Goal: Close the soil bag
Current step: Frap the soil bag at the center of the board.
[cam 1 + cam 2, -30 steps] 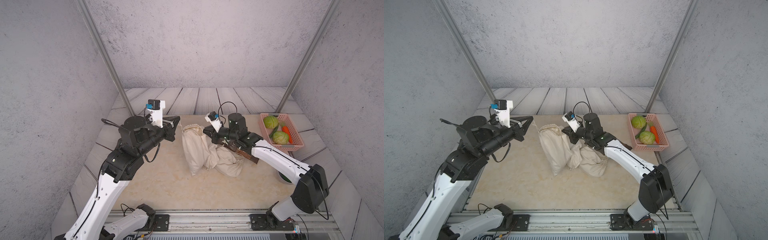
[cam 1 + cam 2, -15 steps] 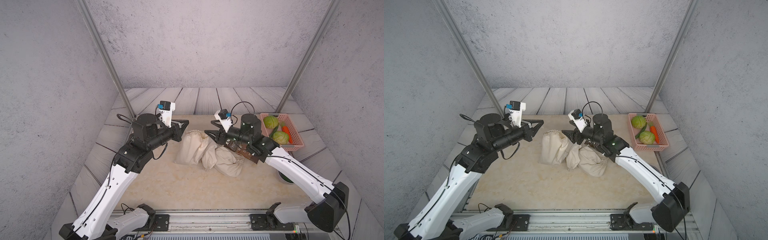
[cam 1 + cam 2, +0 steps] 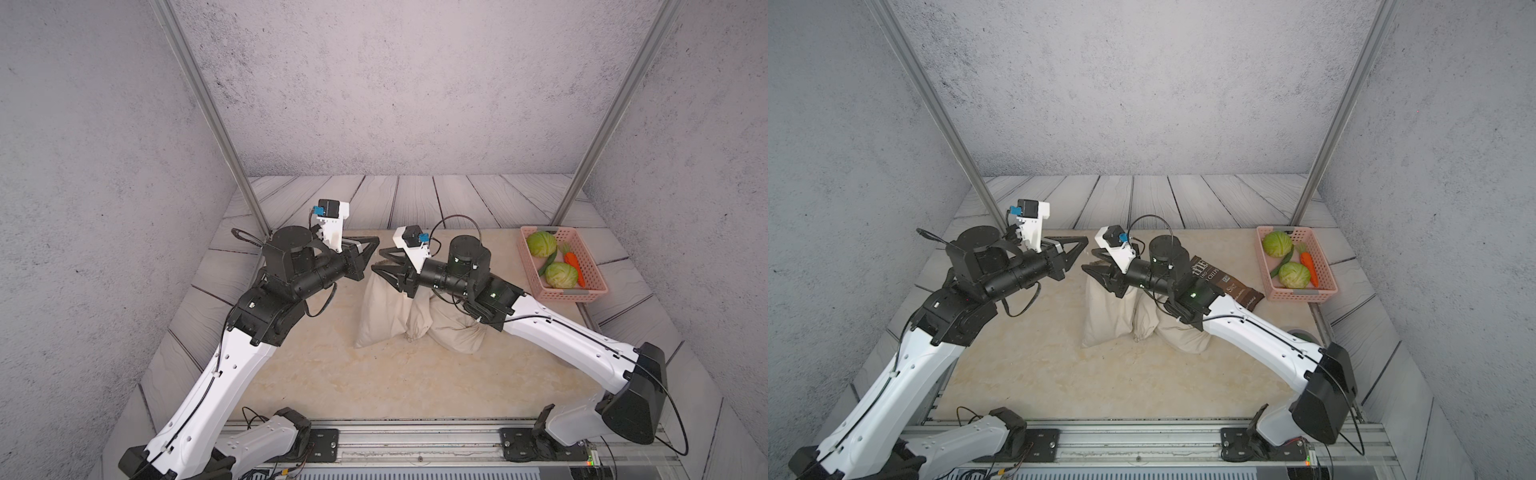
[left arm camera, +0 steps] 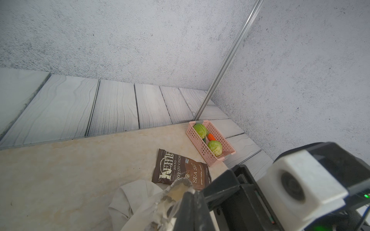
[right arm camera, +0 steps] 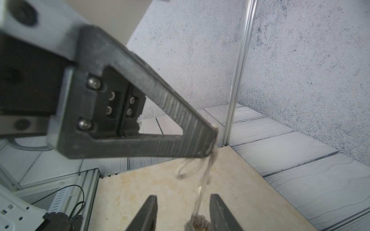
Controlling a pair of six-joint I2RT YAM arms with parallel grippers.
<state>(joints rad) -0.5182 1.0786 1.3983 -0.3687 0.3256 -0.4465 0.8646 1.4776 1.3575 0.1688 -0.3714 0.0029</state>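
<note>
Right claw (image 5: 184,197) now parted around drawstring (image 5: 200,190), left claw (image 5: 212,140) clamped on it

1. The left arm (image 3: 232,365) rises from the near edge and bends in toward the middle.
2. The left gripper (image 3: 376,240) points sideways at the other arm. Its jaws are pressed together and pinch a thin string (image 5: 207,177).
3. The right arm (image 3: 569,345) rises and bends in too.
4. The right gripper (image 3: 376,259) faces the left one, a bit lower, tips very near. Its jaws stand apart, with the string hanging between them.
</note>
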